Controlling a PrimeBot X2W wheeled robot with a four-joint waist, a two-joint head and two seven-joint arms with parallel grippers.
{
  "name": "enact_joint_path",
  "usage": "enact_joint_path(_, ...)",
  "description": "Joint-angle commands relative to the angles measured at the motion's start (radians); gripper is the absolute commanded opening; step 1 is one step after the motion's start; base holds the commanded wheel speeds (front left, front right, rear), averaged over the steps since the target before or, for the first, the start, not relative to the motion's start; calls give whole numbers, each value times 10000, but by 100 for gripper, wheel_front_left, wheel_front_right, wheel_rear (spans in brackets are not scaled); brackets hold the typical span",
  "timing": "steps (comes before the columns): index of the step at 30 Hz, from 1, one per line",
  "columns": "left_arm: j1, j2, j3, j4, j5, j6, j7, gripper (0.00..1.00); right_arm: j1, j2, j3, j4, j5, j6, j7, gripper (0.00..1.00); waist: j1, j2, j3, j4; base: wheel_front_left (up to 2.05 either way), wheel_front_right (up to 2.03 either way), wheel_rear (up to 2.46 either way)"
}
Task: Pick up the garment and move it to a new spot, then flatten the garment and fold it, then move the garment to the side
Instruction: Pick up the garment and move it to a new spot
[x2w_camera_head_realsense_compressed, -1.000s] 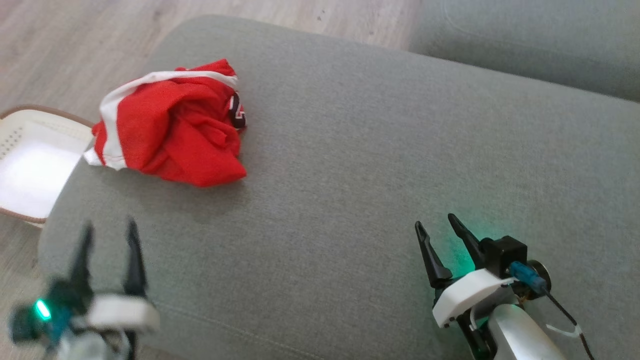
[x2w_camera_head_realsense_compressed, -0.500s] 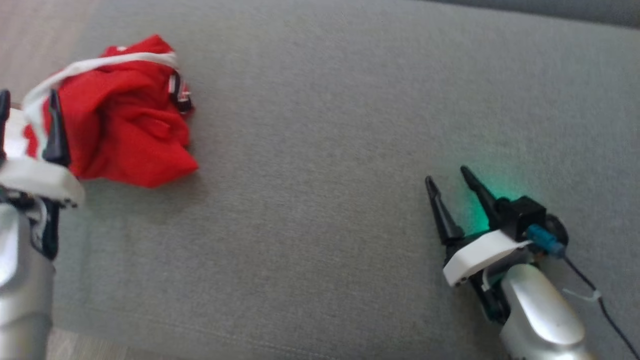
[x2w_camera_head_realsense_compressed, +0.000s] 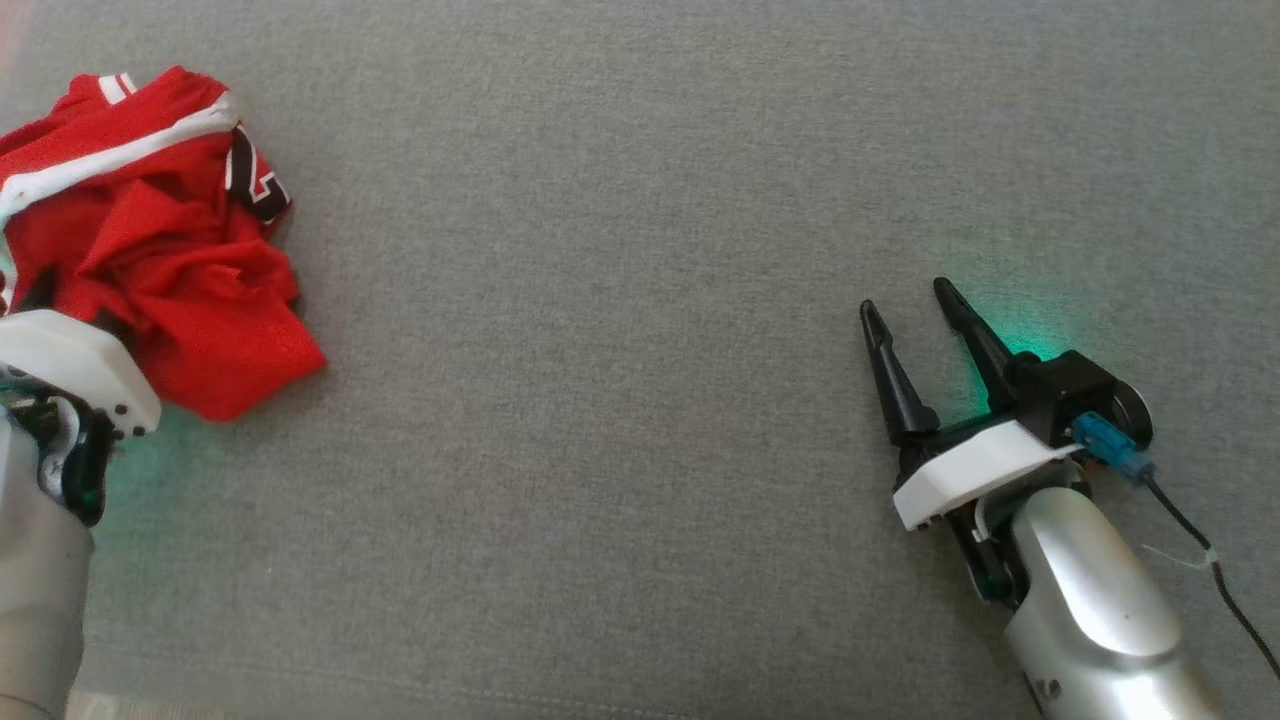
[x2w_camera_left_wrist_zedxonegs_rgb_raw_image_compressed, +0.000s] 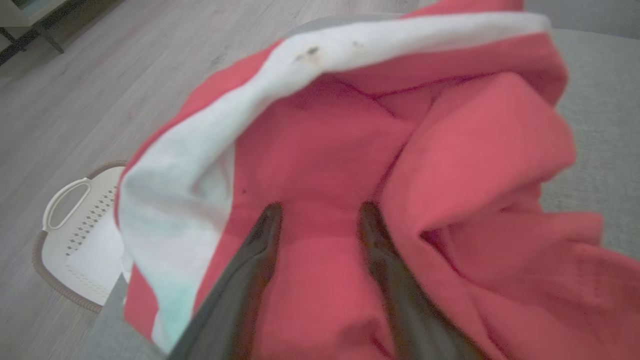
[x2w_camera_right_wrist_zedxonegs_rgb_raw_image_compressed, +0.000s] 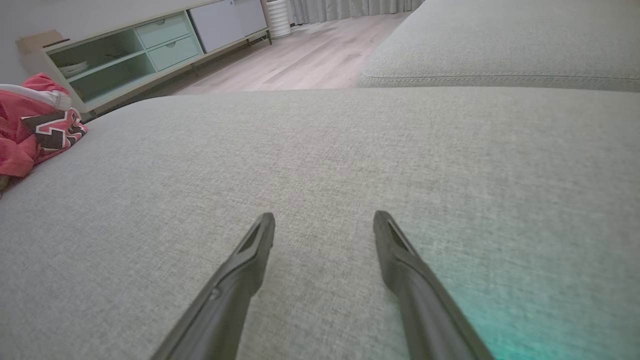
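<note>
1. Red garment (x2w_camera_head_realsense_compressed: 150, 240), white-banded, with dark lettering on one fold: crumpled in a heap at my left on the grey cushion (x2w_camera_head_realsense_compressed: 620, 350), near its edge.
2. My left gripper (x2w_camera_left_wrist_zedxonegs_rgb_raw_image_compressed: 320, 210): fingers apart, tips pressed into the red cloth, with a stretch of it lying between them.
3. My right gripper (x2w_camera_head_realsense_compressed: 906, 297): fingers spread wide, low over bare cushion, well apart from the garment.
4. White perforated basket (x2w_camera_left_wrist_zedxonegs_rgb_raw_image_compressed: 75, 235): on the wood floor (x2w_camera_left_wrist_zedxonegs_rgb_raw_image_compressed: 125, 75), just beside the cushion's end, past the garment.
</note>
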Motion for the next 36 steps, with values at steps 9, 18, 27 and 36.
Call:
enact_joint_path(9, -714, 1317, -315, -454, 358, 147, -1911, 0, 135, 212, 99, 157, 167, -6, -21, 100, 0, 0, -553, -263, 0, 0, 0)
enact_joint_path(18, -1701, 1318, -1074, -1588, 1293, 225, -3138, 0, 634, 472, -10, 288, 388, -6, -21, 100, 0, 0, -1619, -809, 0, 0, 0)
enact_joint_path(27, -2277, 69, -2277, -3832, 1515, 85, -3350, 0, 977, 605, -22, 332, 505, -6, -21, 100, 0, 0, -2424, -1889, 0, 0, 0)
enact_joint_path(36, -2227, -1873, -3429, -5075, 1074, 53, -3454, 0, 1325, 632, -120, 375, 448, -6, -21, 100, 0, 0, -2994, -2952, 0, 0, 0)
